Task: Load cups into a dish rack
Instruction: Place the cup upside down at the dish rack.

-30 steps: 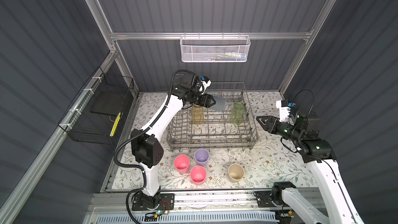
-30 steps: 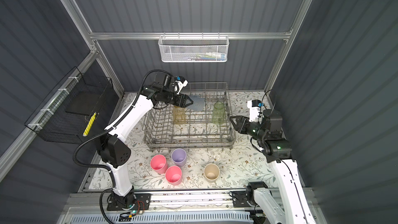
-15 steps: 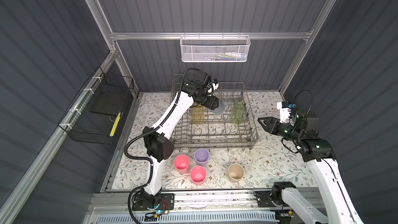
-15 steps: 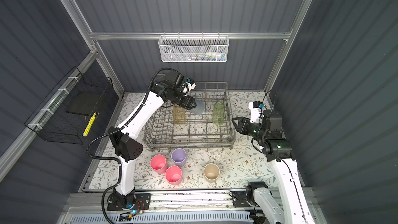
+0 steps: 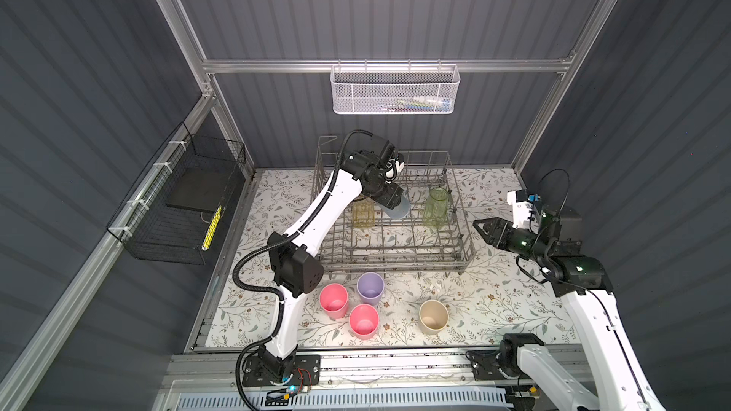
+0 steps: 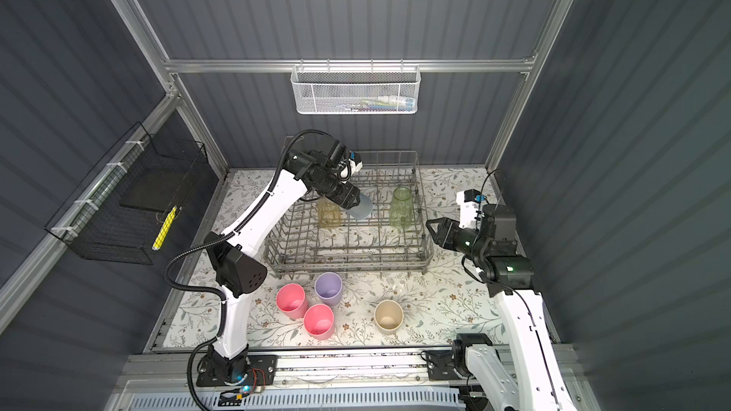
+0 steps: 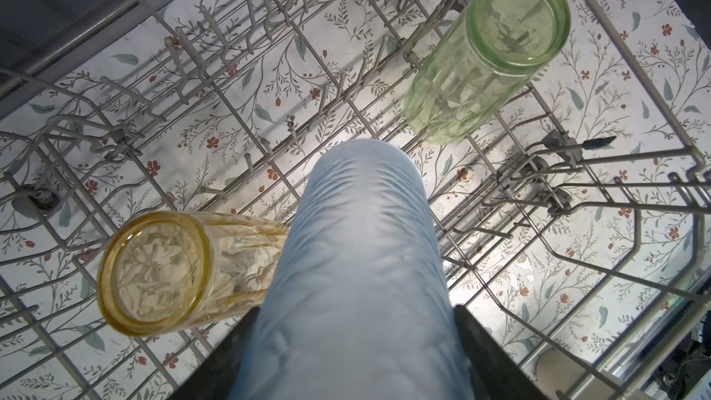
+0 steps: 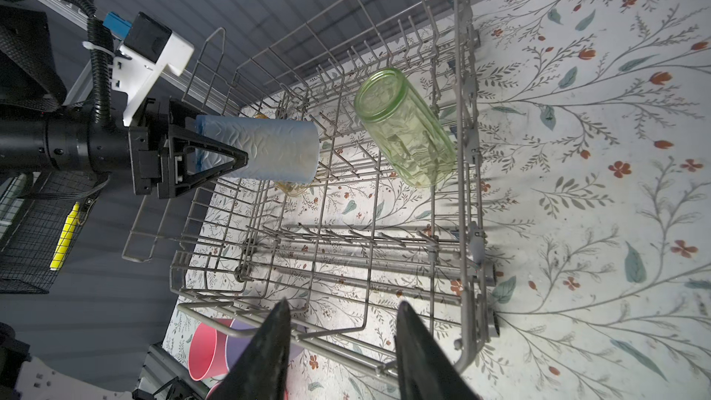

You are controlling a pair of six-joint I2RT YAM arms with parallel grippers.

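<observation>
A white mesh basket [image 5: 395,92] hangs on the back rail [image 5: 277,66] and a black wire basket [image 5: 158,247] holds a yellow object [image 5: 211,229].

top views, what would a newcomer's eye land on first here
The left gripper holds a ribbed blue cup tilted over the dish rack, between the amber cup and green cup already upside down inside. In front of the rack, pink cups, a lilac cup and a beige cup stand upright on the floral table. The right gripper hangs open beside the rack.

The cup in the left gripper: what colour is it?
The cup is translucent pale blue, clearest in the left wrist view.
</observation>
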